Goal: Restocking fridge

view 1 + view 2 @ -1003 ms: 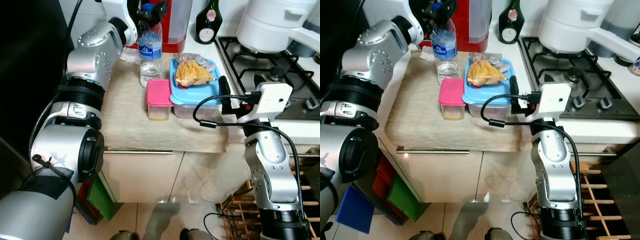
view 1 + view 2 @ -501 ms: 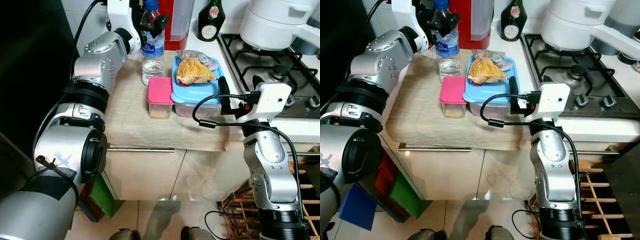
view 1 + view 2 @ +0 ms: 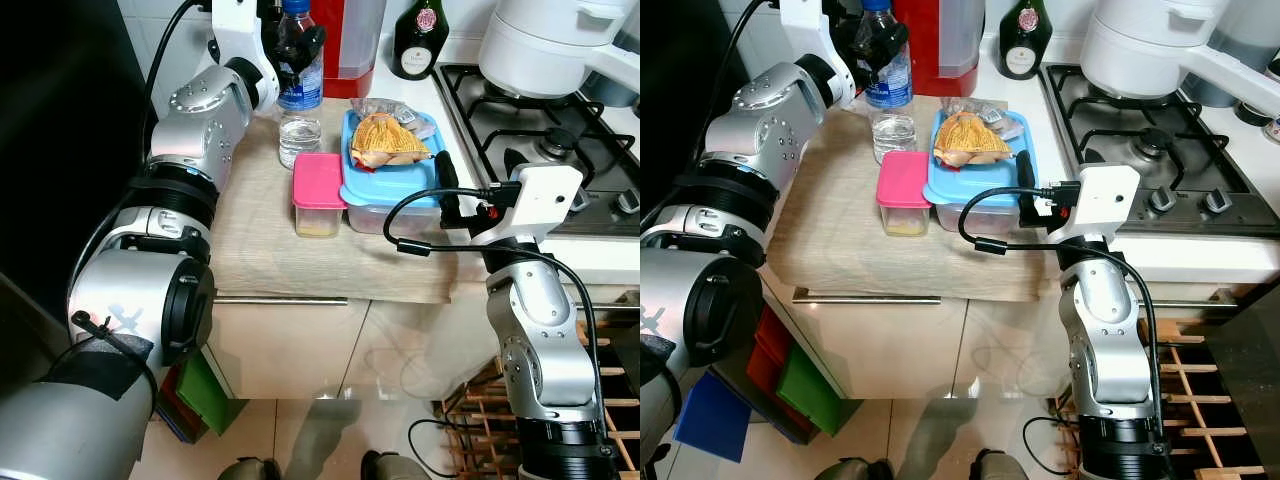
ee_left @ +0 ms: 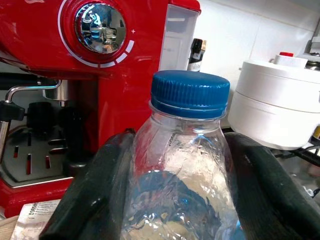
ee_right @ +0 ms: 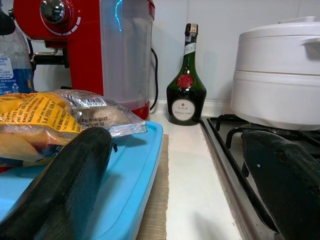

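Left pincer (image 4: 175, 200) pinches the water bottle (image 3: 299, 70) at the tabletop's (image 3: 260, 230) back edge; right pincer (image 5: 175, 190) spread beside the blue-lidded box (image 3: 385, 185).

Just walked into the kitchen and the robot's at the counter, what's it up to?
It is picking items off the counter to restock the fridge. Its left claw is closed around the neck of a water bottle with a blue cap, beside the red coffee machine. Its right claw is open at the edge of the blue-lidded container, which carries a bag of food. A pink-lidded tub sits alongside it.
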{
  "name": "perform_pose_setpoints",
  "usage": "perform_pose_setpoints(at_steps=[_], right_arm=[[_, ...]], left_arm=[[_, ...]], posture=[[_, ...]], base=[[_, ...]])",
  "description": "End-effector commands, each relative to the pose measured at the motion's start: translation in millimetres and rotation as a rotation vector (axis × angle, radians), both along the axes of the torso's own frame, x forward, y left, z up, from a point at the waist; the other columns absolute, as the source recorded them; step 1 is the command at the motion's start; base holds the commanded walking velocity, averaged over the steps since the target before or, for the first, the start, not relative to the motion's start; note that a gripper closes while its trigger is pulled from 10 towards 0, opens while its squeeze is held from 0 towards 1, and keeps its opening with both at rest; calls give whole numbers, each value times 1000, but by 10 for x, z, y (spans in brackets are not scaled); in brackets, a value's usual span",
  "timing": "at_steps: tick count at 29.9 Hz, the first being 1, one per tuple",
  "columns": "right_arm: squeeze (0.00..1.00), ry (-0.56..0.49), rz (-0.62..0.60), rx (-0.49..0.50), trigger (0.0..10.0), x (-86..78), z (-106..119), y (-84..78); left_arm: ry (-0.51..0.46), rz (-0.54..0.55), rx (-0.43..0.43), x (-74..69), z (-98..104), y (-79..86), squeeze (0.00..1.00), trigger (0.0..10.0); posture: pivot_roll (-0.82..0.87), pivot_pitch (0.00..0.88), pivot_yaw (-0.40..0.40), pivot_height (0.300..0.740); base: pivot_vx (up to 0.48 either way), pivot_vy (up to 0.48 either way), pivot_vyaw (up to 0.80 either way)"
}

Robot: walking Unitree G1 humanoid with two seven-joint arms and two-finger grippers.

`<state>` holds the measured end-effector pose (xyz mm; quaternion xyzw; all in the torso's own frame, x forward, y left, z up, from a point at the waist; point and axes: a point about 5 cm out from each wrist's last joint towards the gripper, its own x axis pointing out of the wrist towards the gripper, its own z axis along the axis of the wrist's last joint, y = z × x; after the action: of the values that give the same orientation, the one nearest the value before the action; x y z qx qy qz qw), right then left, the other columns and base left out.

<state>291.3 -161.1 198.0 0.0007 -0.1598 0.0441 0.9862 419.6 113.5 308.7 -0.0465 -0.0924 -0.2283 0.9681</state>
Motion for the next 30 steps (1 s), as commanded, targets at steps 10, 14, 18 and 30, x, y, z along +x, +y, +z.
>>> perform_pose_setpoints(at_steps=[10,14,18,30], right_arm=[[0,43,-47,26,10000,60,-109,-90],[0,60,-83,55,10000,102,-146,-168],[0,29,-117,53,10000,125,-29,-228],[0,-55,-88,0,10000,176,109,-123]], left_arm=[[-5,-1,-29,-3,-32,-39,0,0],[-69,9,-38,-35,18,-103,0,0],[-195,3,-40,-110,208,-146,0,0],[-495,161,-60,-442,458,43,0,10000]], posture=[[-170,54,39,740],[-175,38,60,740],[-174,28,39,740],[-137,12,12,740]], base=[[0,0,0],[0,0,0],[0,0,0],[0,0,0]])
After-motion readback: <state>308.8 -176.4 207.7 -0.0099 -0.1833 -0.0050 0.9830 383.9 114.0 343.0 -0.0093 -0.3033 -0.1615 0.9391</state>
